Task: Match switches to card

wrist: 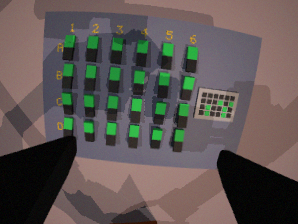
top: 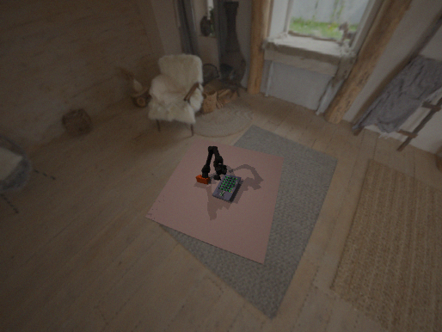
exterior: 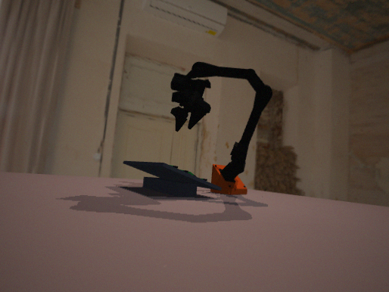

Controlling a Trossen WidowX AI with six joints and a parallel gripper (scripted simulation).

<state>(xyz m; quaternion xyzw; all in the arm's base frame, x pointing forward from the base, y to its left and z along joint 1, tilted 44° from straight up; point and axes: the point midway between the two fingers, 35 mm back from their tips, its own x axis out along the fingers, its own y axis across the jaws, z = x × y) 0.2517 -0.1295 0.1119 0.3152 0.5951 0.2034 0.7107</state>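
The tilted blue-grey panel [top: 230,196] [exterior: 151,169] [wrist: 227,55] carries rocker switches in rows A to D and columns 1 to 6. Each has a green far half and a dark near half. In the wrist view, the green of switch C4 [wrist: 136,105] looks brighter than on C3 [wrist: 112,104]; not every tilt is clear. The small card [wrist: 215,119] shows green at columns 4 and 6 of its second row, and at 2 and 5 of its third and fourth rows; its other squares are dark. My gripper [top: 217,177] [exterior: 183,129] [wrist: 149,152] is open and empty, high above the panel.
The arm's orange base [top: 202,179] [exterior: 227,185] stands on the pink mat [top: 241,232] [exterior: 189,250], close to the panel's near edge. The panel's far edge is raised above the mat. Shadows of the arm fall across the panel and mat.
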